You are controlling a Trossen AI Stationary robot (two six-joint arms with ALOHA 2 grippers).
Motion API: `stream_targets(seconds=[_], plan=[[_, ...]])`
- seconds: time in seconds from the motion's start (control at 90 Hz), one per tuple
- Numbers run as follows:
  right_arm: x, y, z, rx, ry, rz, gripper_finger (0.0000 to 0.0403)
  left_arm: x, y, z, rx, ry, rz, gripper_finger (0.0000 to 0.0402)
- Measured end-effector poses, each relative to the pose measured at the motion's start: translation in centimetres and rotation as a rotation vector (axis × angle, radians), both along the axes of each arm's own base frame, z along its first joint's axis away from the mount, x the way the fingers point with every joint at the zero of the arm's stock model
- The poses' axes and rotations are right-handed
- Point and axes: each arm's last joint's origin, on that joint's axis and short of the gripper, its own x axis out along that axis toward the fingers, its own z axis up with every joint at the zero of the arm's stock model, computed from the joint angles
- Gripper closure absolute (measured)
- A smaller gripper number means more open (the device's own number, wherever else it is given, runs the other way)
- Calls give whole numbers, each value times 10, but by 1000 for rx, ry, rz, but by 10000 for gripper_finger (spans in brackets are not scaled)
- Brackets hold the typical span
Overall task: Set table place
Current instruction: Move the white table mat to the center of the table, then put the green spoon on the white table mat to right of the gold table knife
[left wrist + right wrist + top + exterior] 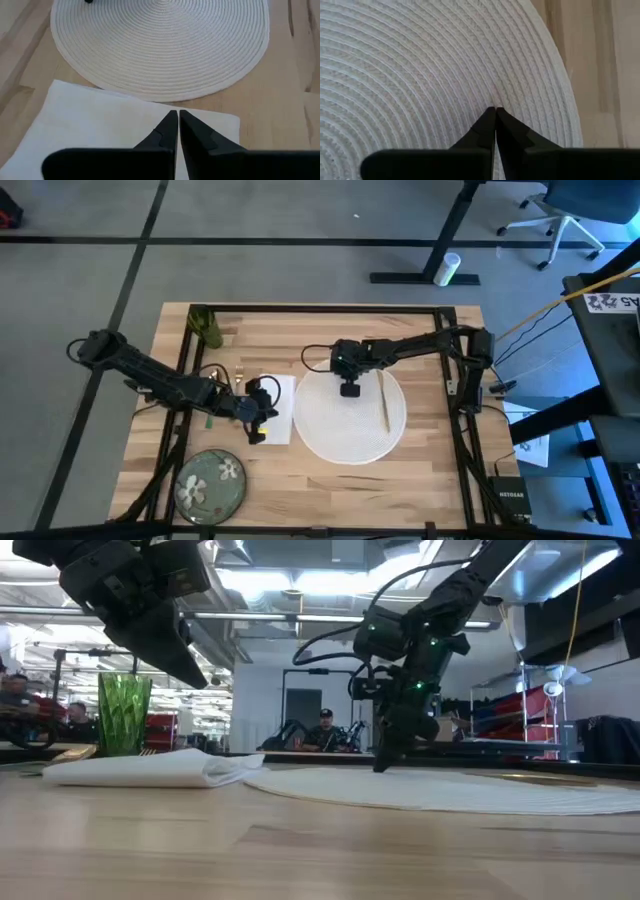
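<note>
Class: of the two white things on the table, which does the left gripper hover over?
The folded napkin, rectangular and smooth, beside the round woven placemat.

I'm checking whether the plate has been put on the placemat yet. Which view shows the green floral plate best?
The high view: the green floral plate lies whole on the table's near left corner, apart from the placemat. The low view and both wrist views do not show it.

One word can be read. A small black box (511,502) sits on the lower right corner of the tabletop (420,470) in the high view, and it says "NETGEAR" in small white letters. Apart from "A5" on the white sign at the right, no other words or numbers are clear enough to read.
</note>
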Motion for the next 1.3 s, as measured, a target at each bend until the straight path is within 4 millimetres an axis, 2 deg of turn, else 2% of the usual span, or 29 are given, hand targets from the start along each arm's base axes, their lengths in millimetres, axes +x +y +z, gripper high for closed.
stream_targets(seconds=[0.367,0.478,0.556,0.767,0.933,1.156,1.233,1.3], plan=[[3,6,0,5,-17,-2,403,0,0,0,4,1,-4,402],[4,6,6,-10,-28,12,403,0,0,0,4,1,-4,402],[5,6,15,-18,-37,29,403,0,0,0,5,1,-4,402],[1,7,62,-25,-38,34,403,1,5,0,26,10,0,402],[-18,24,90,26,64,-3,403,3,12,0,49,12,14,402],[-40,63,93,55,267,-114,403,6,29,1,110,3,101,402],[-38,76,89,48,244,-131,403,7,33,0,112,1,118,402],[-27,83,87,53,121,-119,403,5,36,-3,124,17,134,402]])
